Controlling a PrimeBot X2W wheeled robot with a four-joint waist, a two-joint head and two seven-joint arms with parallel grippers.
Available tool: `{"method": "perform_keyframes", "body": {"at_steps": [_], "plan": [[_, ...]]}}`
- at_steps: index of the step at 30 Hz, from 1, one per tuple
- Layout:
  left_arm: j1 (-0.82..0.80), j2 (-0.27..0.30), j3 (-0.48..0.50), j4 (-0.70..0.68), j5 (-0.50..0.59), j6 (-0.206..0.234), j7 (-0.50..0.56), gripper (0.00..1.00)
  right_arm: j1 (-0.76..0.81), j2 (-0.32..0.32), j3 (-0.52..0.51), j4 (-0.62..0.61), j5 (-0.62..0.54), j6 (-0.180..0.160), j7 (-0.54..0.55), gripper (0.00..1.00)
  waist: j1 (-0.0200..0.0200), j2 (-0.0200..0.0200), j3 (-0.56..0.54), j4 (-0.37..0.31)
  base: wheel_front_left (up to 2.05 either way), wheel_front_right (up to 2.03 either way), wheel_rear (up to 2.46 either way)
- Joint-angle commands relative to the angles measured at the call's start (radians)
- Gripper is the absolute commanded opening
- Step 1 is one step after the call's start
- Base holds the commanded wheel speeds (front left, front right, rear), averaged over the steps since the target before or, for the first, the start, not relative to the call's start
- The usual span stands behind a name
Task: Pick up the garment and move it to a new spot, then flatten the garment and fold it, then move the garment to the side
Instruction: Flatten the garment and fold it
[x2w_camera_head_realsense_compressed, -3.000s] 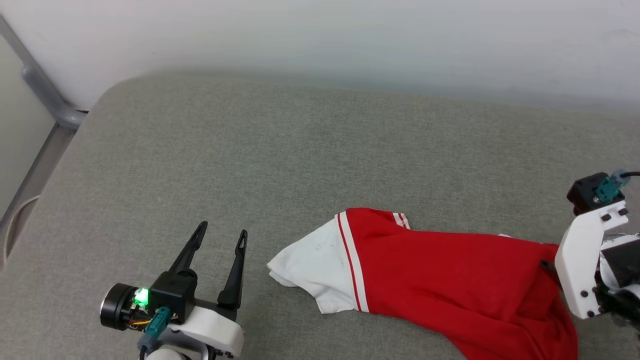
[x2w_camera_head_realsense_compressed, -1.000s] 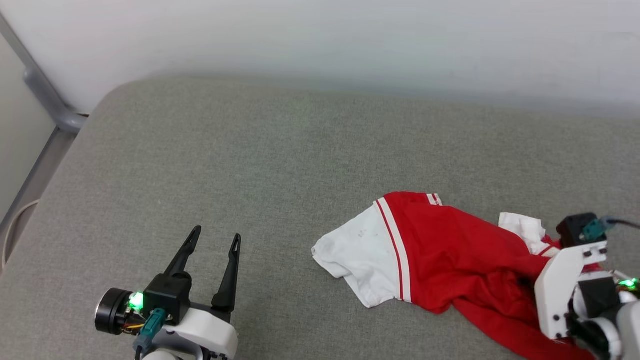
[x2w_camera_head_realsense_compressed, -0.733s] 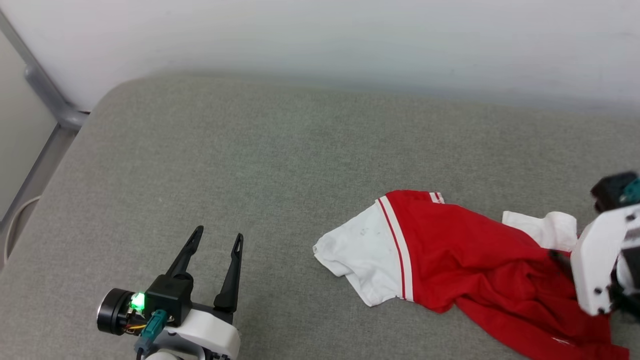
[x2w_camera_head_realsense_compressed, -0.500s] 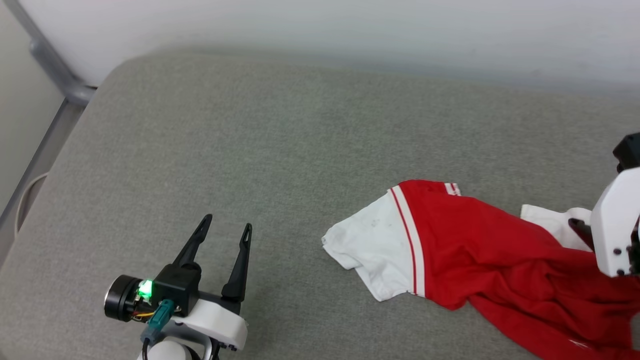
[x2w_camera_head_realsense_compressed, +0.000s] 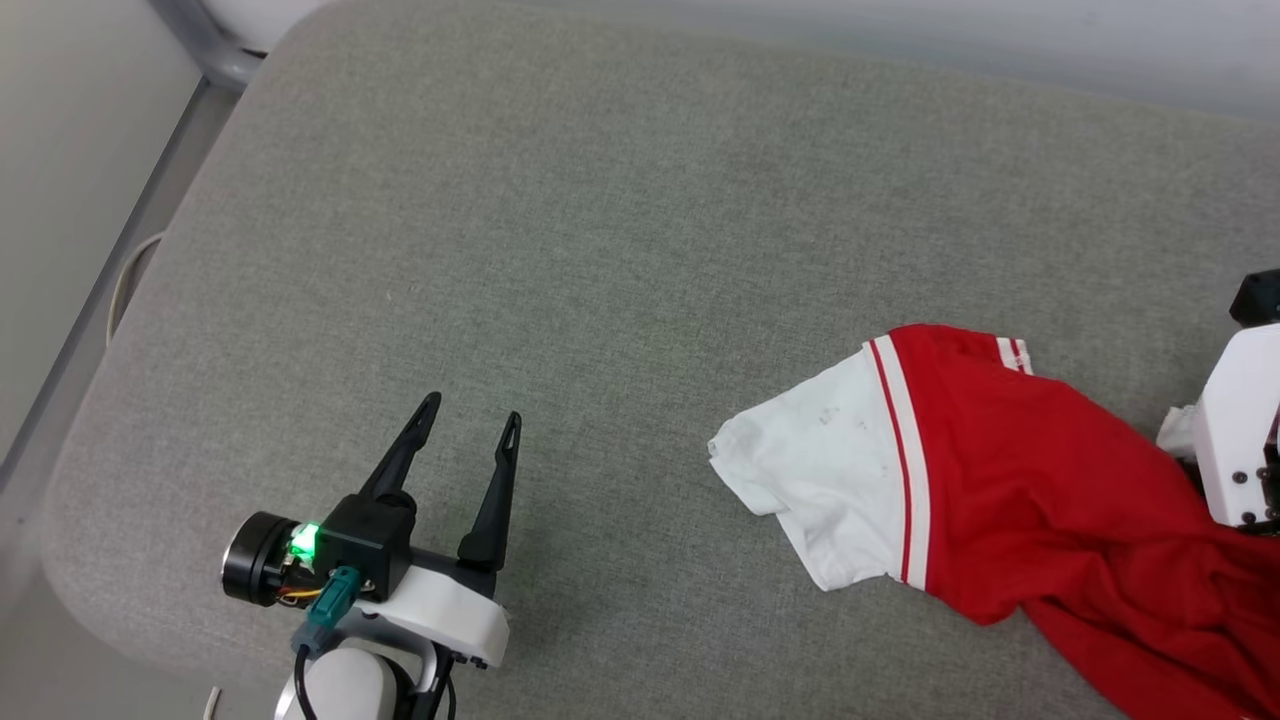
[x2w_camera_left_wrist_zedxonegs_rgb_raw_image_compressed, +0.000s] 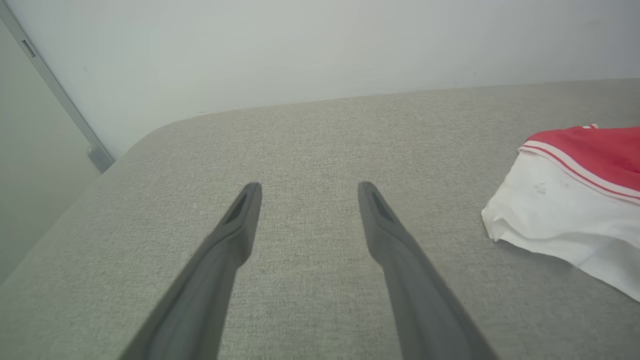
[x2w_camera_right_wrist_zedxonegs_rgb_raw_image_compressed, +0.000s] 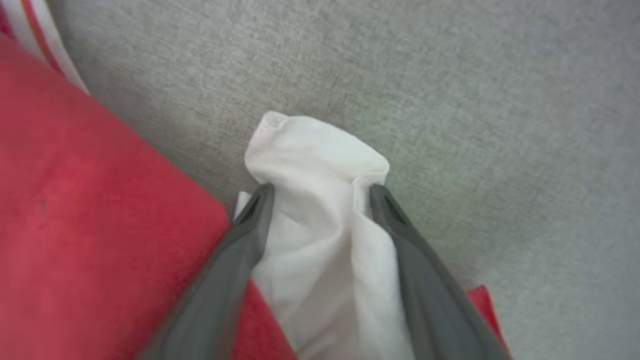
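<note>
Over the last three seconds the head camera has tipped down and swung, so the whole picture has shifted. Beyond that, the shirt (x2w_camera_head_realsense_compressed: 1040, 500) has slumped from a long stretched shape into a shorter heap, and the right gripper (x2w_camera_right_wrist_zedxonegs_rgb_raw_image_compressed: 320, 190) has let go of the red body cloth and gone to a white sleeve.

The shirt lies rumpled on the near right part of the grey cushion (x2w_camera_head_realsense_compressed: 600, 200), with one white sleeve (x2w_camera_head_realsense_compressed: 820, 470) spread toward the middle and the red body trailing off toward the near right corner. The right gripper's jaws stand wide apart, straddling the other sleeve (x2w_camera_right_wrist_zedxonegs_rgb_raw_image_compressed: 320, 150), which is bunched between the fingers; they are not closed on it. The left gripper (x2w_camera_head_realsense_compressed: 473, 408) hovers over bare cushion near the near left corner, jaws open and empty, well apart from the shirt.

The move to a new spot looks done or nearly so. Flattening, folding and the shift aside are all left.

A pale wall (x2w_camera_left_wrist_zedxonegs_rgb_raw_image_compressed: 300, 45) runs behind the cushion's far edge, and a metal bar (x2w_camera_left_wrist_zedxonegs_rgb_raw_image_compressed: 60, 100) stands off its far left corner. Nothing lies on the cushion to block spreading.
</note>
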Motion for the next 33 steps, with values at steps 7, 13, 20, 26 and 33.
{"method": "perform_keyframes", "body": {"at_steps": [7, 13, 20, 26, 33], "plan": [[-0.022, -0.007, 0.004, -0.003, 0.005, -0.003, -0.003, 1.0, 0.052, 0.013, 0.048, 0.086, 0.033, -0.001, -0.028, 0.08, -0.0001, 0.0, 0.042, 0.017, 0.0, 0.0, 0.0], [-0.027, -0.008, 0.009, 0.003, 0.007, -0.005, -0.003, 1.0, 0.041, 0.013, 0.029, 0.109, 0.035, -0.001, -0.068, 0.0, -0.0001, 0.0, 0.04, 0.011, 0.0, 0.0, 0.0], [-0.02, 0.005, 0.02, 0.007, 0.01, -0.006, -0.003, 1.0, -0.046, -0.006, -0.036, 0.121, 0.002, -0.001, -0.186, 0.0, -0.0001, 0.0, 0.005, -0.018, 0.0, 0.0, 0.0], [-0.02, 0.01, 0.019, -0.002, 0.016, -0.01, -0.003, 1.0, -0.126, -0.031, -0.19, 0.184, -0.07, -0.001, -0.319, 0.0, -0.0001, 0.0, 0.004, -0.042, 0.0, 0.0, 0.0], [-0.033, 0.011, 0.015, -0.004, 0.018, -0.011, -0.003, 1.0, -0.174, -0.044, -0.446, 0.275, -0.231, -0.001, -0.484, 0.0, -0.0001, 0.0, 0.025, -0.042, 0.0, 0.0, 0.0]]}}
